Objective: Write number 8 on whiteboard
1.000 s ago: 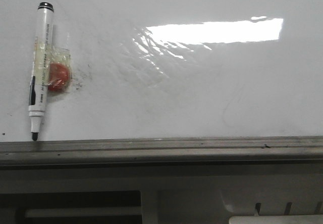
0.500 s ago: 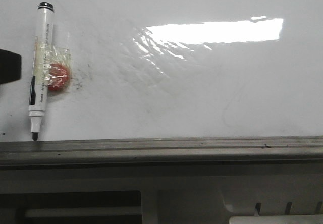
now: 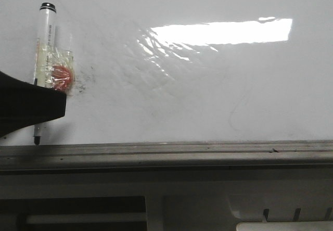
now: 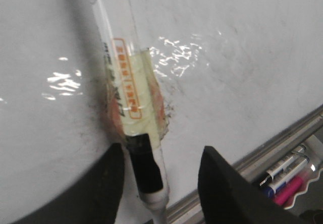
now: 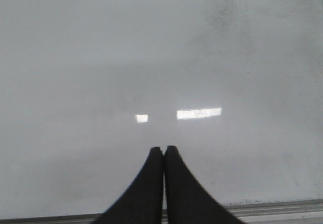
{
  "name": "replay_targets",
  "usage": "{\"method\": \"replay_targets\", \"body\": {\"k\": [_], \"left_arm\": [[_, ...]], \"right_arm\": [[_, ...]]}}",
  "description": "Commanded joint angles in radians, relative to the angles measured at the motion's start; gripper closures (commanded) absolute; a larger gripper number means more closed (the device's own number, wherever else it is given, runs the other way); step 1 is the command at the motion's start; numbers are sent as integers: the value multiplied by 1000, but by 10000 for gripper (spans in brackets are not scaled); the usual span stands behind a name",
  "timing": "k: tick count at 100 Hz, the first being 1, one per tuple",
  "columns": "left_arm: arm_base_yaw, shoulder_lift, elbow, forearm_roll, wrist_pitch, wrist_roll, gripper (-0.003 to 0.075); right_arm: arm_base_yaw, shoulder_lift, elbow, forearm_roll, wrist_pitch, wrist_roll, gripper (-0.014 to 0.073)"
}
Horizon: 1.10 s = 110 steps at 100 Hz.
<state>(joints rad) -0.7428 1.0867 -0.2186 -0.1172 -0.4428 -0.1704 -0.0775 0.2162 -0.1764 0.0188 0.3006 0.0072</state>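
Black left pincer [image 4: 159,183] is standing open astride the marker [image 4: 126,108] on the whiteboard [image 3: 218,85], needing a square close; right pincer [image 5: 163,158] is sitting closed, empty

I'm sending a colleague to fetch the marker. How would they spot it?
Find the glossy whiteboard and follow its grey edge rail to the left end. The marker stands there tip-down, a white barrel with clear tape and a red blob on it, between the open left gripper fingers.
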Motion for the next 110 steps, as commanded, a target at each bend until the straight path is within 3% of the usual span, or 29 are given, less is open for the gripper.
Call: {"method": "replay_targets", "body": {"k": [1, 12, 32, 48, 55, 77, 98, 110], "left_arm": [[-2, 19, -29, -65, -57, -14, 531], [-2, 24, -29, -43, -54, -14, 740], [-2, 22, -29, 30, -63, -14, 741], [-10, -9, -33, 181, -65, -14, 741], [-10, -18, -38, 241, -65, -14, 741], [-10, -26, -103, 503, -27, -14, 741], [-10, -26, -162, 659, 12, -14, 741], [-10, -26, -169, 742, 10, -14, 741]], "right_arm": [[22, 17, -33, -3, -67, -7, 657], [69, 23, -33, -3, -42, -7, 657], [226, 67, -72, 37, -5, -7, 657], [390, 184, -137, 39, 81, -53, 647], [468, 242, -171, 52, 74, -70, 594], [712, 445, -337, 77, 54, -80, 273], [917, 642, -502, 77, 23, -80, 261], [965, 733, -561, 79, -76, -80, 261]]}}
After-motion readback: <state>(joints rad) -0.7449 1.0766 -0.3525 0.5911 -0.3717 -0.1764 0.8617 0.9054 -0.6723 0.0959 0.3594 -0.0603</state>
